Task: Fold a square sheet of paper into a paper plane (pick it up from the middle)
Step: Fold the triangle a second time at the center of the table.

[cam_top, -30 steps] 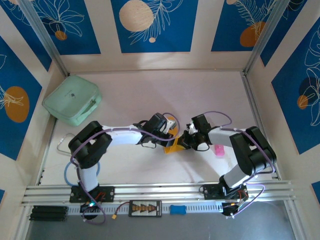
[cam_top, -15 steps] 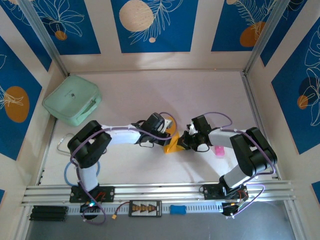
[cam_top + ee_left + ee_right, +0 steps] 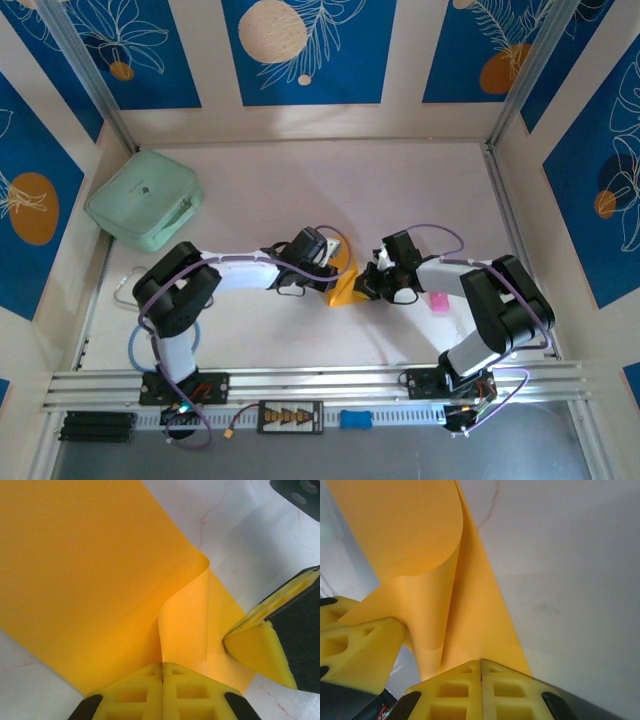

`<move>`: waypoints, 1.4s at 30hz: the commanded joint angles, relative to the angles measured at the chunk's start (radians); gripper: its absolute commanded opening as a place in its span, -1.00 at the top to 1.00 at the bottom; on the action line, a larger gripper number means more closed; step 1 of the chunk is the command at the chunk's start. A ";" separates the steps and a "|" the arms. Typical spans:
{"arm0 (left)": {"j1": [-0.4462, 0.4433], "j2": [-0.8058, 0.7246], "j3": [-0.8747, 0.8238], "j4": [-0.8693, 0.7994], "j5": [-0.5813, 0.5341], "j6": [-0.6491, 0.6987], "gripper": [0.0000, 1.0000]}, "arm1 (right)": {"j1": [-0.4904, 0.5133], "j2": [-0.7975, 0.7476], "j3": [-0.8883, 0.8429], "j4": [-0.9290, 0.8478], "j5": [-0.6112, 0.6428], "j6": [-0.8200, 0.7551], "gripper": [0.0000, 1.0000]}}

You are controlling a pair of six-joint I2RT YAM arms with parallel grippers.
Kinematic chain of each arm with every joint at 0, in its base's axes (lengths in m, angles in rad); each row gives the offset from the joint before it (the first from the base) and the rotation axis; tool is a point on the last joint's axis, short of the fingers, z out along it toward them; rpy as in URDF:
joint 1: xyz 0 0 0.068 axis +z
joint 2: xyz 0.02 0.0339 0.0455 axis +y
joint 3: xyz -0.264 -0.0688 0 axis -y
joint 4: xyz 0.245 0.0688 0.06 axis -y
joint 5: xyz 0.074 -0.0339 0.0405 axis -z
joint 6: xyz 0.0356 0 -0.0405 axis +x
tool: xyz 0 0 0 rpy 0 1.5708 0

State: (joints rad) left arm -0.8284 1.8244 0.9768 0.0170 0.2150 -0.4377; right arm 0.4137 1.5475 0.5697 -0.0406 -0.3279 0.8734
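A pale table (image 3: 300,190) carries a mint-green case (image 3: 145,198) at its far left. Well to the right of that case, nearer my bases, the orange-yellow sheet of paper (image 3: 345,290) curls up in a soft bend between my arms. My left pincer (image 3: 162,667) is clenched on one edge and my right pincer (image 3: 481,662) on the facing edge, probably to draw the halves together for a crease. A small pink object (image 3: 438,301) lies farther right of the case.

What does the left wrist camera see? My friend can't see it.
The left hand, shut, pinches an orange-yellow square sheet of paper that curls up over the white table. The right hand pinches its edge on the right.
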 commanded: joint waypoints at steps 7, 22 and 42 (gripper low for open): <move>0.011 -0.025 -0.007 -0.028 -0.040 0.017 0.91 | 0.014 0.005 -0.008 -0.056 0.024 0.013 0.88; 0.011 -0.027 -0.022 -0.024 -0.052 -0.014 0.91 | 0.014 0.000 -0.010 -0.059 0.029 0.015 0.89; 0.010 -0.025 -0.010 -0.029 -0.070 0.006 0.89 | 0.014 -0.003 -0.010 -0.063 0.030 0.015 0.89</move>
State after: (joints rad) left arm -0.8284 1.8221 0.9627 0.0105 0.1558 -0.4438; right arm 0.4191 1.5467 0.5701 -0.0406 -0.3214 0.8734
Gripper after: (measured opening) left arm 0.064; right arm 0.063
